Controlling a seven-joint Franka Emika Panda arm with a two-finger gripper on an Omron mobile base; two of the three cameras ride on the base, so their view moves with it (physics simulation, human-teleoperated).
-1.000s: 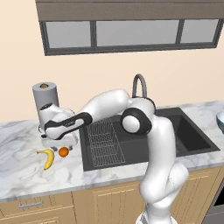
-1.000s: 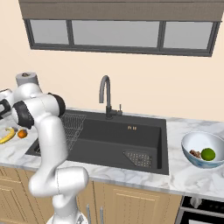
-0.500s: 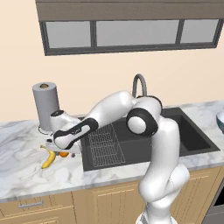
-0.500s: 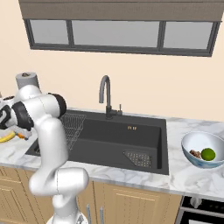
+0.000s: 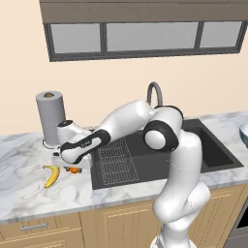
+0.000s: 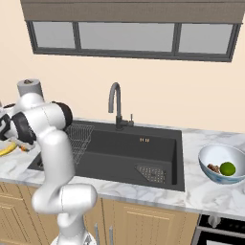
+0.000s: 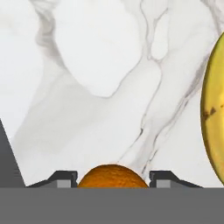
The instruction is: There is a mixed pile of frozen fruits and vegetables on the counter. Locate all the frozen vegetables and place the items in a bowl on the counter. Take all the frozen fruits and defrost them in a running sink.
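You've got the gripper (image 7: 113, 177) down low over the countertop (image 7: 100, 78) now, left of the sink (image 5: 160, 150), and the orange (image 7: 113, 176) sits right between the jaws. In the hand view each finger tip stands close against a side of the fruit. Whether they are pressing on it yet, you can't tell from here; they're at a middling width, neither wide nor shut, and the orange rests on the marble.

The banana (image 7: 214, 113) lies just beside it, along the right edge of the hand view, apart from the fingers. From the left base camera you can see the banana (image 5: 51, 175) on the marble in front of the hand, with the orange (image 5: 73, 170) peeking out beneath the hand. A paper towel roll (image 5: 51, 116) stands behind.

Over on the far side of the sink, the bowl (image 6: 221, 164) already has the green ball (image 6: 228, 168) and the brown lump (image 6: 214, 168) in it, so the vegetable half looks done. The fruit is what's left.

To do this grab well: keep the hand straight down and centred, so the pads meet the orange across its widest part. It's round and may squirt out if you pinch high. Close gently until it stops giving, then lift straight up before swinging right. Watch that you don't nudge the banana on the way.
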